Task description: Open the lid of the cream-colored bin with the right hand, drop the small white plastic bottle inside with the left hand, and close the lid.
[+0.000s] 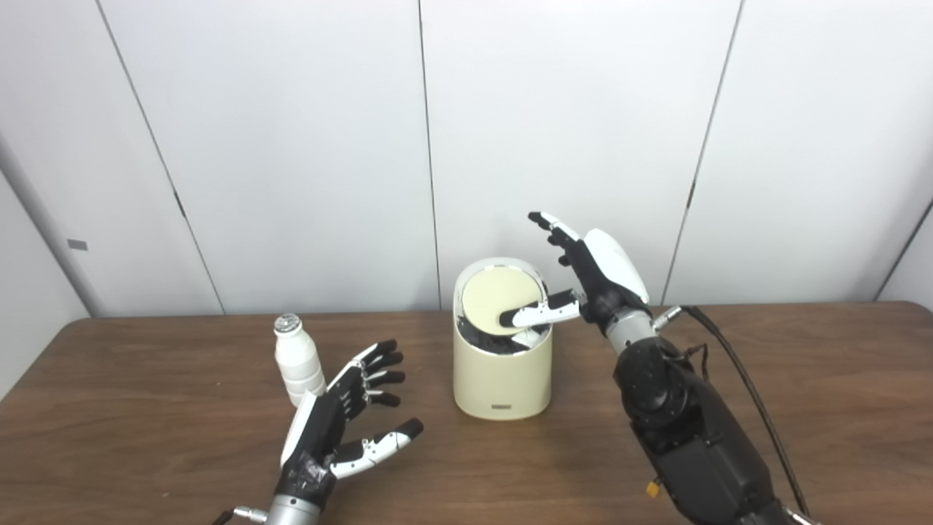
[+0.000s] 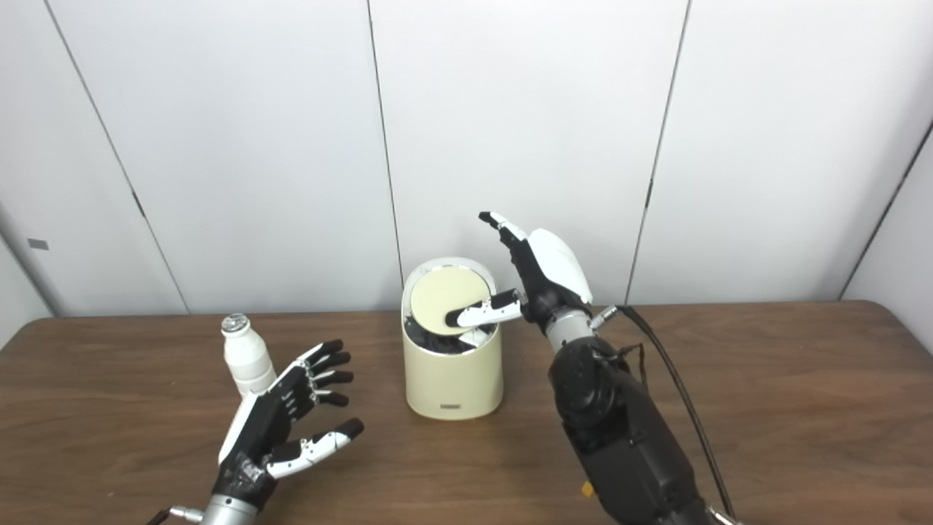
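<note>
The cream-colored bin [image 1: 501, 372] stands at the table's middle. Its round lid [image 1: 501, 300] is shut, and the dark, shiny rim shows below it. My right hand [image 1: 587, 281] is open beside the bin's right rim, fingers raised, with its thumb on or just over the closed lid. The small white plastic bottle [image 1: 297, 359] with a silver cap stands upright left of the bin. My left hand [image 1: 342, 419] is open, fingers spread, just in front and to the right of the bottle, not touching it as far as I can tell.
The brown wooden table [image 1: 802, 408] runs the full width. White wall panels [image 1: 291, 146] stand close behind it. A black cable [image 1: 736, 372] hangs off my right forearm.
</note>
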Motion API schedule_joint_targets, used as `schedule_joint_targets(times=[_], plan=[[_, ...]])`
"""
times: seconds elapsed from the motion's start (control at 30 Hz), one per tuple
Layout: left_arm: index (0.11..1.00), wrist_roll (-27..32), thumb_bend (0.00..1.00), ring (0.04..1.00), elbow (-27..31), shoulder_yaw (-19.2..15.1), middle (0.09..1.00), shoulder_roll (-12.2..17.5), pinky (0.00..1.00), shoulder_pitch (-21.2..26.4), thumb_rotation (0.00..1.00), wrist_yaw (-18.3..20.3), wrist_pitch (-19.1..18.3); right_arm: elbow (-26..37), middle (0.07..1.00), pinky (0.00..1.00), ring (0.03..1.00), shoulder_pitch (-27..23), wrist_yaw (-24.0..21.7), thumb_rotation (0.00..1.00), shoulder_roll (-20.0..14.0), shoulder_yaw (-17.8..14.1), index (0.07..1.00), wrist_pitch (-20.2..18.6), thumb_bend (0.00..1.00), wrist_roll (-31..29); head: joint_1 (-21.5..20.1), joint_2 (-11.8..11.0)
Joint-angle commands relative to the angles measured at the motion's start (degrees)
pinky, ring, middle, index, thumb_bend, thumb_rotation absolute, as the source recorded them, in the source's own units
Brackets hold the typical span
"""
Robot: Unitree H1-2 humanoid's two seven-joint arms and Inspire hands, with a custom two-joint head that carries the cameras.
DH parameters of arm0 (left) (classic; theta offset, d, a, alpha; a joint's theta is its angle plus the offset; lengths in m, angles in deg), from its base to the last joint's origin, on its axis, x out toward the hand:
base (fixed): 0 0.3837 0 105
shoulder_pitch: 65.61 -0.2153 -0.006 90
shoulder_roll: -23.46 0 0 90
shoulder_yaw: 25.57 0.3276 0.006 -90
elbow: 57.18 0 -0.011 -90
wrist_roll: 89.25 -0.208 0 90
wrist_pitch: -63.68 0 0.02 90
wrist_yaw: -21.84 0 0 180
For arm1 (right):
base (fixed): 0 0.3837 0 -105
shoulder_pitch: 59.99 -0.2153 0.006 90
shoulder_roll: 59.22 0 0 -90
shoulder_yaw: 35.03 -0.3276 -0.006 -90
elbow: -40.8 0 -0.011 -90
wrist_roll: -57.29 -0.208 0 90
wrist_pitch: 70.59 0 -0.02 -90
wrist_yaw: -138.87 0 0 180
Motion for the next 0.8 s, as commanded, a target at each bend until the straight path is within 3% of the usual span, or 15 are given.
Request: schedule_joint_targets(times=[0.0,0.47,0.67,0.77], plan=[[0.878,0.2,0.65,0.768,1.8,0.2,0.835,-0.5,0.64,0.0,0.09,-0.6,0.2,0.1,0.905,0.65,0.833,-2.5,0.4,0.21,-1.0,1.5,0.889,1.1,0.87,3.4,0.1,0.2],[0.881,0.2,0.65,0.771,2.9,0.3,0.844,-0.6,0.64,-0.1,0.1,-0.6,-0.8,1.4,0.893,0.73,0.825,-3.8,-1.6,0.17,-4.8,10.2,0.867,1.0,0.95,17.3,0.8,1.0],[0.877,0.3,0.66,0.765,2.8,0.2,0.837,-0.5,0.65,0.0,0.1,-0.6,-0.7,1.7,0.889,0.73,0.826,-3.8,-4.3,0.17,-4.8,10.7,0.86,-0.3,0.98,20.1,0.7,1.4],[0.874,0.4,0.66,0.767,2.6,0.2,0.834,-0.5,0.65,0.1,0.1,-0.5,-0.8,1.1,0.874,0.71,0.813,-3.6,-2.9,0.17,-4.9,10.6,0.852,0.8,0.98,20.9,0.6,1.3]])
